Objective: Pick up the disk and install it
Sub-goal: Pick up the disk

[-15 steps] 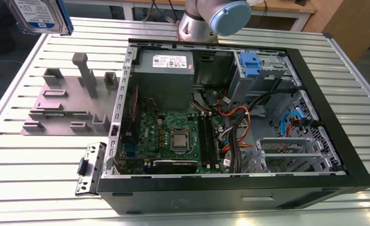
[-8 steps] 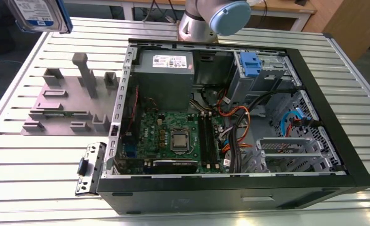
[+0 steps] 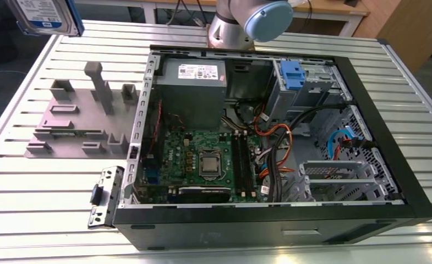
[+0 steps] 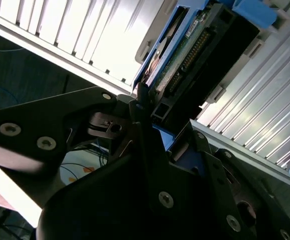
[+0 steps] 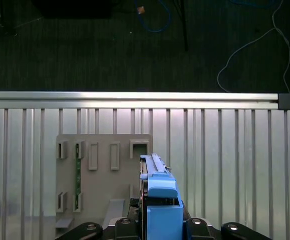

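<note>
The disk (image 3: 45,15) hangs high over the table's far corner at the exterior view's left, its white-and-blue label facing the camera and its blue bracket along one side. In the first wrist view the disk (image 5: 157,192) appears edge-on, blue bracket end nearest the camera, above the grey fixture plate (image 5: 104,170). In the second wrist view its connector edge and green circuit board (image 4: 192,50) show. My gripper (image 4: 157,120) is shut on the disk, with black fingers on both sides; the gripper (image 5: 157,227) also clamps it in the first wrist view.
An open computer case (image 3: 392,137) lies on the slatted aluminium table (image 3: 25,181), with a motherboard (image 3: 201,159), a grey power supply (image 3: 193,77) and a drive cage with a blue latch (image 3: 293,74). A grey slotted fixture (image 3: 76,121) and a loose metal bracket (image 3: 102,195) lie beside it.
</note>
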`<state>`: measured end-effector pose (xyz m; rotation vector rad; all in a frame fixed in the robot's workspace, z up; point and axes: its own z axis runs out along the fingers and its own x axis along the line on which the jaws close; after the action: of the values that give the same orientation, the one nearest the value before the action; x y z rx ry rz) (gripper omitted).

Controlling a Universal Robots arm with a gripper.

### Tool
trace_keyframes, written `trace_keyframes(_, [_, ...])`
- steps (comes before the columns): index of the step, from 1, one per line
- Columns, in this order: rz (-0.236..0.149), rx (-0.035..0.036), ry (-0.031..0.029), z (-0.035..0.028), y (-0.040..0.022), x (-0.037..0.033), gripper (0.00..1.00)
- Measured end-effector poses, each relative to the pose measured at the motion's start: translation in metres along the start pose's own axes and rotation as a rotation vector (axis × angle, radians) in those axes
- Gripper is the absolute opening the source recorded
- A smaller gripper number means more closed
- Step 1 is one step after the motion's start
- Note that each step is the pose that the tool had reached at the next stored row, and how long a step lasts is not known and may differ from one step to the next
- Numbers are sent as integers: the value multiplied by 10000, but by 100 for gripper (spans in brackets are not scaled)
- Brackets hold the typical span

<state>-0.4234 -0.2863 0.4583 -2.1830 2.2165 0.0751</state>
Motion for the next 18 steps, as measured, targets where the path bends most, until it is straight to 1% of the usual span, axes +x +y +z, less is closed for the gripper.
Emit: trace_keyframes(18, [-1,0,-33,-126,2,-7,36])
